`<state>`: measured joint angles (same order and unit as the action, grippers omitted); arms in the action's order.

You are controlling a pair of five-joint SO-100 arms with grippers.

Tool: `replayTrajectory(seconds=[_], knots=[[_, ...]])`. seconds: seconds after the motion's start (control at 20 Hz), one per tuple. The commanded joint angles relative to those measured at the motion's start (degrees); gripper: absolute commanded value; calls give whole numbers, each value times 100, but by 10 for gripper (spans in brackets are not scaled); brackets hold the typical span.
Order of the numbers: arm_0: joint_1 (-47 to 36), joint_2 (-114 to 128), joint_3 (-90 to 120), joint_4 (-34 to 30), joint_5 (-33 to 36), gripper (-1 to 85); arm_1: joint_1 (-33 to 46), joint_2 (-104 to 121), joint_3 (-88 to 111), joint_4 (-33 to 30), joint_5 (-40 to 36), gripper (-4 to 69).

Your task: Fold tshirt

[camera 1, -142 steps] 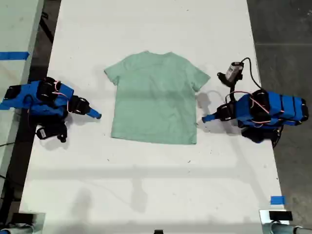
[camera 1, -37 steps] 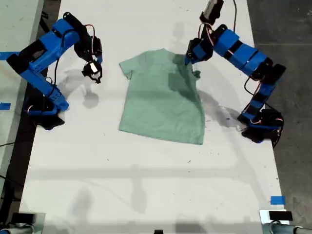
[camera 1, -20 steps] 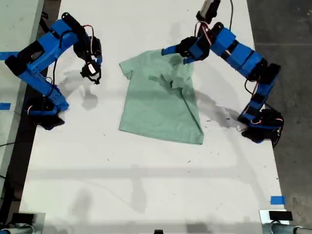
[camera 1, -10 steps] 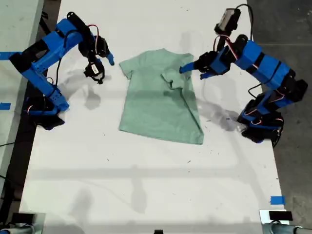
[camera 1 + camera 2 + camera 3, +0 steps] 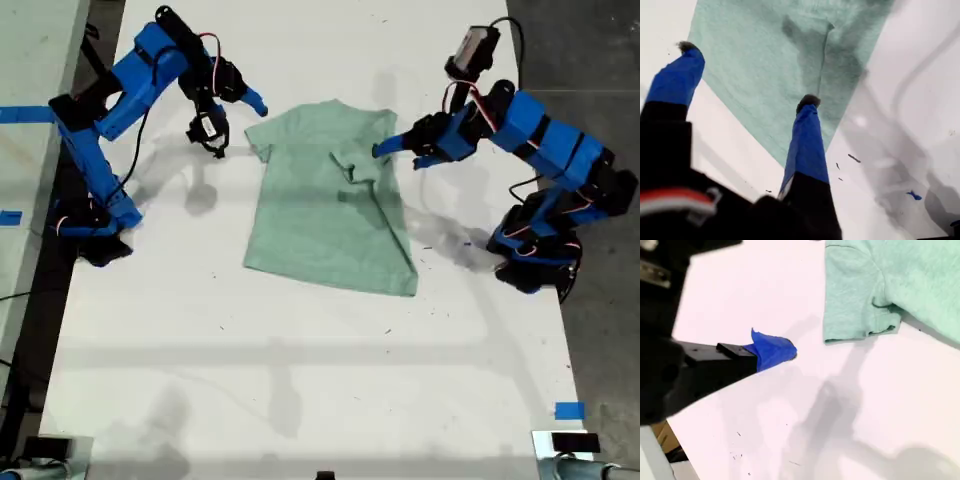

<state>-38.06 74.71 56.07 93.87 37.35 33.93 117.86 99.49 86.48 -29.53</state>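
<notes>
Second claw (image 5: pixel 250 100) hovers over bare desk (image 5: pixel 300 400) at the exterior view's 10 o'clock, just off the flat sleeve (image 5: pixel 860 315); only one blue finger shows, so cannot tell its opening. Tshirt (image 5: pixel 325 205) lies at desk centre, slightly toward 12, its sleeve on the exterior view's right tucked inward, rumpled. First claw (image 5: pixel 395 150) hangs at about 1 o'clock, spread wide, empty, over that folded edge. Risks: second claw pinching too shallow slips off the sleeve; grabbing both layers drags the whole shirt askew; first claw dropping could snag and undo the loose tuck.
</notes>
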Motion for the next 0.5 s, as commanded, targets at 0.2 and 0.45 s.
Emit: replayTrajectory(seconds=[0.2,0.45], knots=[[-26,-1028,-782,-255,132,292,-141,554,176,-123,141,339],[-281,-2285,-1187,-571,149,288,-220,1160,536,53,290,336]])
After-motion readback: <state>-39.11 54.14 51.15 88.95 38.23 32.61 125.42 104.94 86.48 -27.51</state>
